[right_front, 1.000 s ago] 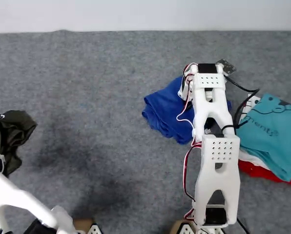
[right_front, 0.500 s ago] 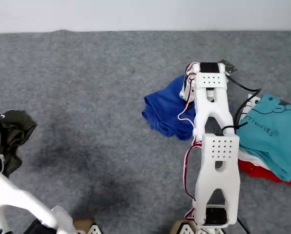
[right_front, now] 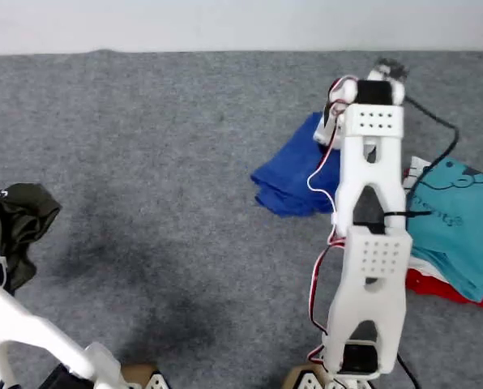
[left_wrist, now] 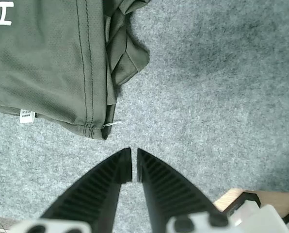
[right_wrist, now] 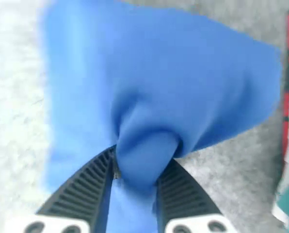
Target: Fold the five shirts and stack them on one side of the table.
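Pinching a bunched fold of the blue shirt (right_wrist: 159, 73) between narrow-set fingers: right gripper (right_wrist: 144, 159), toward the far right of the grey table (right_front: 160, 162). Remaining cloth folded in a packet, apparently partly lifted. Just beside it, at the right edge, a stack with a teal shirt (right_front: 456, 235) above a red shirt (right_front: 436, 288). At the left edge, an olive shirt (left_wrist: 42, 63), heaped. Left gripper (left_wrist: 134, 156) hovering near its hem, fingers almost touching, gripping nothing.
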`<action>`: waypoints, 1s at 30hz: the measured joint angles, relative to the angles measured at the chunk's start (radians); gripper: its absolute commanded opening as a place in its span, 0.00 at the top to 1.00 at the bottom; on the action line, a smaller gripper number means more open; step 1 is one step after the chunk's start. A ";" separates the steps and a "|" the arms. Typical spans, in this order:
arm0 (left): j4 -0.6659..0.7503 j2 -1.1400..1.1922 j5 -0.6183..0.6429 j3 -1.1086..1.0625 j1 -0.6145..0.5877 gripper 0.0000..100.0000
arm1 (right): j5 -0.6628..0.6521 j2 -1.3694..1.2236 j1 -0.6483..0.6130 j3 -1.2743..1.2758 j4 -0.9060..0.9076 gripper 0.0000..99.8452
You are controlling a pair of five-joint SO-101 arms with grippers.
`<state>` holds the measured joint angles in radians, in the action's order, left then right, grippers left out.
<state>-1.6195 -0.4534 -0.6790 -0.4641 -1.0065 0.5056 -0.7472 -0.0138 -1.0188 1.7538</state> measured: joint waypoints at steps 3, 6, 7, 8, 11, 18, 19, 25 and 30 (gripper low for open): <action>0.000 0.000 0.000 0.000 0.000 0.97 | -0.043 0.147 -0.002 0.100 0.000 0.99; 0.000 0.000 0.000 0.000 0.000 0.97 | -0.077 0.279 0.025 0.167 0.002 0.99; 0.000 0.000 0.000 0.000 0.000 0.97 | -0.087 0.319 0.038 0.180 0.002 0.99; 0.000 0.000 0.000 0.000 0.000 0.97 | -0.097 0.353 0.054 0.187 0.002 0.99; 0.000 0.000 0.000 0.000 0.000 0.97 | -0.120 0.436 0.104 0.203 0.002 0.99; 0.000 0.000 0.000 0.000 0.035 0.97 | -0.175 0.517 0.236 0.215 0.003 0.99; 0.000 0.000 0.000 0.000 0.048 0.97 | -0.184 0.520 0.255 0.224 0.003 0.99; 0.000 0.000 0.000 0.000 0.101 0.97 | -0.238 0.520 0.370 0.308 0.003 0.99; 0.000 0.000 -0.002 0.000 0.109 0.97 | -0.305 0.517 0.470 0.396 -0.003 0.99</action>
<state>-1.6195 -0.4534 -0.6805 -0.4641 -0.8976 0.2002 -0.2302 0.4557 -0.6229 1.7507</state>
